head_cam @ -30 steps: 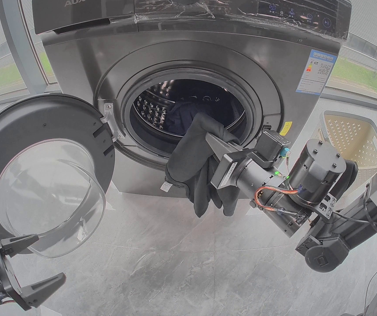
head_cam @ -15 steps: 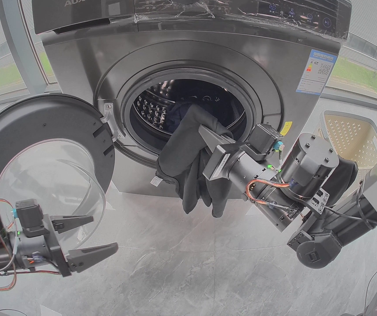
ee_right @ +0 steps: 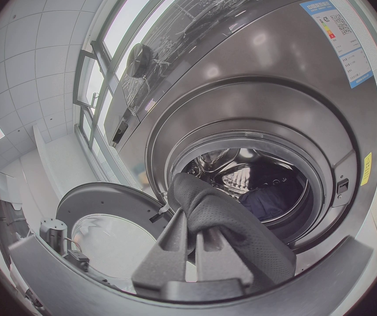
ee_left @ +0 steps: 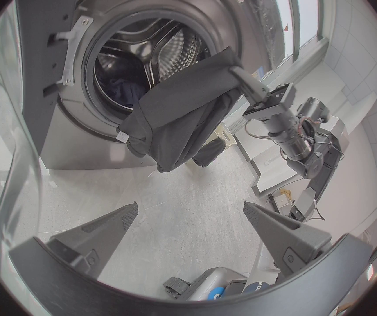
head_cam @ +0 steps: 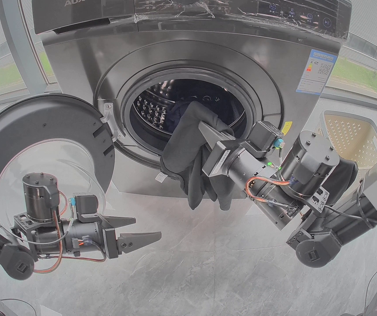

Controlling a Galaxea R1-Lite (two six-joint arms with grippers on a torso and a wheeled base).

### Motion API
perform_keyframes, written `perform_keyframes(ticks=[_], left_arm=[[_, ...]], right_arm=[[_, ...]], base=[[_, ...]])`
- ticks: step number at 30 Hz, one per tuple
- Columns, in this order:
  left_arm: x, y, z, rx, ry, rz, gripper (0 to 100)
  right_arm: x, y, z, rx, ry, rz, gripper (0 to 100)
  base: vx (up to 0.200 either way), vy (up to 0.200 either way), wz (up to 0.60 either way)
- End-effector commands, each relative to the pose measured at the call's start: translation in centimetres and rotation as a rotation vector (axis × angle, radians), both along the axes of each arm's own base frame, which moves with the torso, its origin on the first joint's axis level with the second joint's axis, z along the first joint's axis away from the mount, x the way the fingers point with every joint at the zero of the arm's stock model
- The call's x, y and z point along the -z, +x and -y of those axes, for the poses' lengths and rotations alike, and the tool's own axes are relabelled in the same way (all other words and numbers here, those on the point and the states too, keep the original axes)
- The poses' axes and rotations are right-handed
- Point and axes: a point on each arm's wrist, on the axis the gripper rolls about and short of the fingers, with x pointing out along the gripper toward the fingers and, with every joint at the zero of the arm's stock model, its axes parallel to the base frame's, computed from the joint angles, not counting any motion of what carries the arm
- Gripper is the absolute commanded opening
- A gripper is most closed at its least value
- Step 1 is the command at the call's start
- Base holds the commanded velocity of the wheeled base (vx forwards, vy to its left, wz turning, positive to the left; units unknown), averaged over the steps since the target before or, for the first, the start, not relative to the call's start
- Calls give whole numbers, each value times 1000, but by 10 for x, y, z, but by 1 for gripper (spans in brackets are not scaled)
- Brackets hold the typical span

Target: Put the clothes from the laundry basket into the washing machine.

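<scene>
My right gripper (head_cam: 206, 130) is shut on a dark grey garment (head_cam: 188, 154) and holds it in front of the washing machine's round opening (head_cam: 188, 110). The cloth drapes over the fingers (ee_right: 197, 246) and hangs down below the drum rim. Inside the drum lies a dark blue piece of clothing (ee_right: 267, 200). My left gripper (head_cam: 147, 230) is open and empty, low over the floor to the left of the hanging garment (ee_left: 175, 115). The laundry basket (head_cam: 355, 139) stands at the right of the machine, with a dark cloth (head_cam: 348, 174) over its near rim.
The machine's door (head_cam: 43, 154) stands swung open to the left, its glass bowl facing out beside my left arm. Grey tiled floor (head_cam: 197, 260) stretches in front of the machine. Windows run behind the machine on both sides.
My left arm has swung in from the lower left corner towards the middle of the floor. The right gripper shifted the garment slightly left and up towards the drum opening.
</scene>
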Motion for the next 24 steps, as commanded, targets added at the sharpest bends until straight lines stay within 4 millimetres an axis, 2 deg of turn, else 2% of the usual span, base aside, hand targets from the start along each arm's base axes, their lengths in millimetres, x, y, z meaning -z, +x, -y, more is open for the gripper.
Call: perform_keyframes(ticks=[1, 15, 24], left_arm=[[15, 21, 10, -2, 9, -59, 100], [37, 59, 33, 1, -36, -50, 100], [52, 83, 47, -55, -55, -21, 100]], right_arm=[[-2, -1, -1, -3, 6, 5, 0], [-1, -4, -3, -13, 7, 2, 0], [-2, -7, -5, -21, 10, 4, 0]], base=[[0, 0, 0], [0, 0, 0], [0, 0, 0]])
